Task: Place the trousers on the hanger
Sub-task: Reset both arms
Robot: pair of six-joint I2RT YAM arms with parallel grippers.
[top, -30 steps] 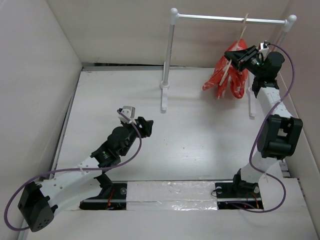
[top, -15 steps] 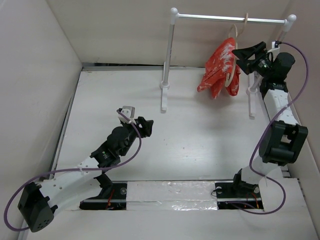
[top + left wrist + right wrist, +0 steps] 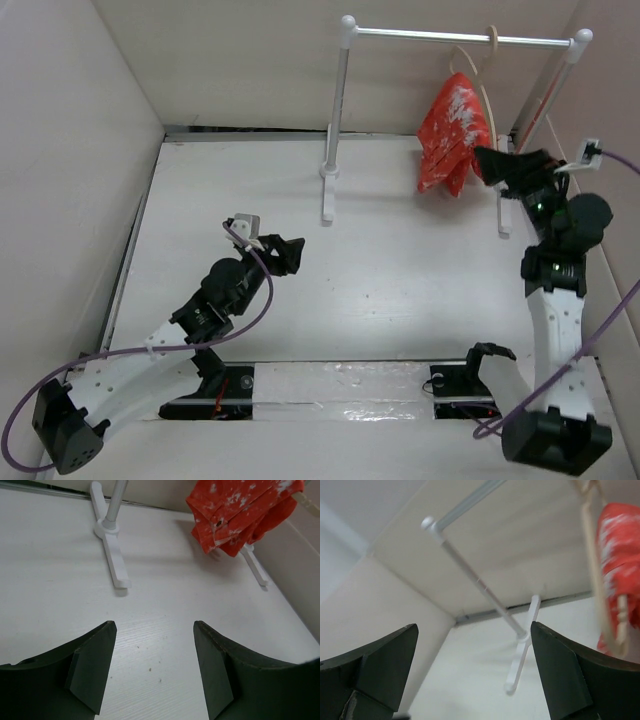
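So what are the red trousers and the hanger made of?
The trousers look like soft matte cloth: they fold and droop in creases. The hanger looks like pale smooth wood, thin and curved, though it could be plastic.

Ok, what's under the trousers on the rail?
Under the trousers: bare white table and the rail stand's right foot. Nothing else shows there. The cloth covers part of the hanger, so how it drapes cannot be seen.

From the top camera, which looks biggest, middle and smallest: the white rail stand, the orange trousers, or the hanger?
Biggest: white rail stand.
Middle: trousers.
Smallest: hanger, though the trousers hide part of it.
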